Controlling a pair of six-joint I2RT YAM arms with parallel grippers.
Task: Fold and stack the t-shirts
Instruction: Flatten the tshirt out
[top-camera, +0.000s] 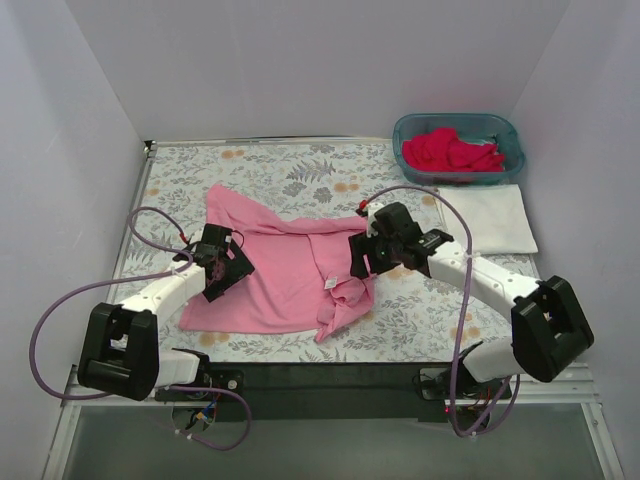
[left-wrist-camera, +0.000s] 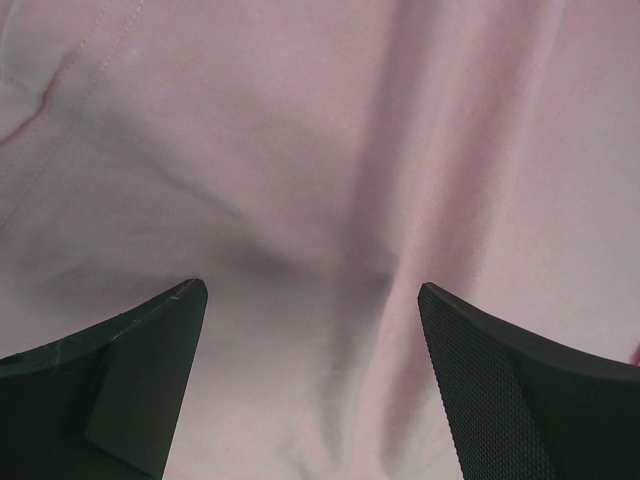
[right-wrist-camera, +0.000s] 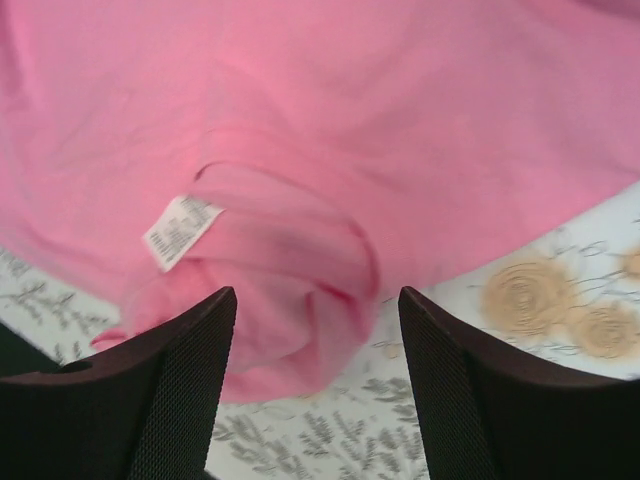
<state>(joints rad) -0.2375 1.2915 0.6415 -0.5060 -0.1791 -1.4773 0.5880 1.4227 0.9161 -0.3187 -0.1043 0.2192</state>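
Jaws apart on both, nothing clamped. Under left gripper (left-wrist-camera: 312, 300) the light pink t-shirt (left-wrist-camera: 320, 150) lies smooth; ahead of right gripper (right-wrist-camera: 318, 310) it is bunched by the label (right-wrist-camera: 180, 232). Bunch edge is best pinched, drawn flat.

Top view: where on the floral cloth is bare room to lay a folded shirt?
The widest bare strip of floral cloth runs along the far edge, beyond the pink t-shirt, left of the teal basket. A smaller patch lies near, right of that shirt. Crowded: the middle, and the right side with the white t-shirt.
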